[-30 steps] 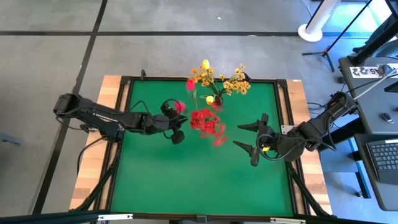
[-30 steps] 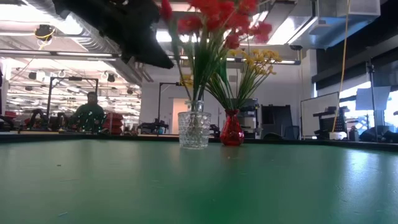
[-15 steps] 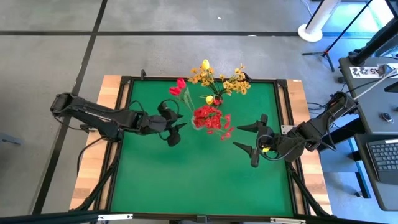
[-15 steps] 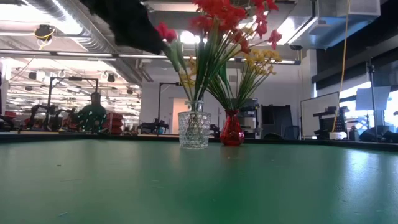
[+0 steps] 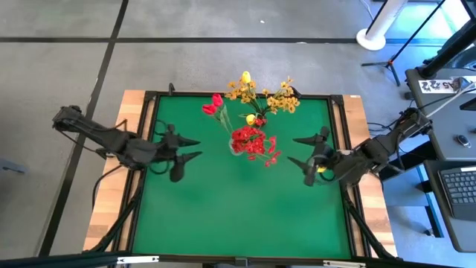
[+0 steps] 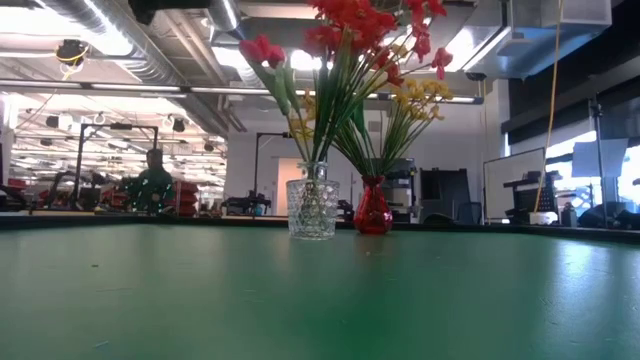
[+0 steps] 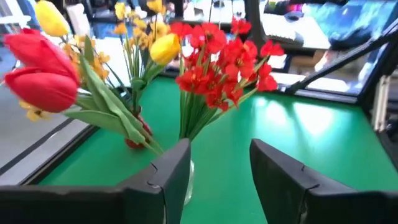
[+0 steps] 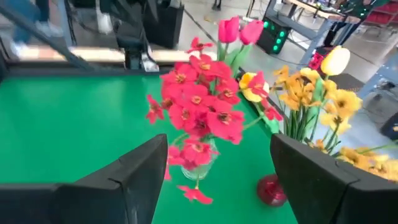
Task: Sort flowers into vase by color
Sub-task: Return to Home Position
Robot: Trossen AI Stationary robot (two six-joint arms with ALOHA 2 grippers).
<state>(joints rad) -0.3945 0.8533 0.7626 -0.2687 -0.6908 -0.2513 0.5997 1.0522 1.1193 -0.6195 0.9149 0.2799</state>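
Observation:
A clear glass vase stands on the green mat and holds red tulips and a red small-blossom cluster by their stems. Behind it a small red vase holds yellow-orange sprays and yellow tulips. My left gripper hangs open, left of the clear vase and apart from it; in its wrist view the red cluster and tulips rise beyond the left gripper. My right gripper hangs open, right of the vases, holding nothing.
The green mat lies bare across its near half. A black frame and wooden strips border it. Beyond the table are a desk with a keyboard at right and a person far behind.
My left gripper has opened, let go of the red flowers and drawn back toward the table's left edge, rising. The red flowers have settled into the clear vase, the tulips leaning toward the far left. My right gripper has shifted slightly toward the far right, still open.

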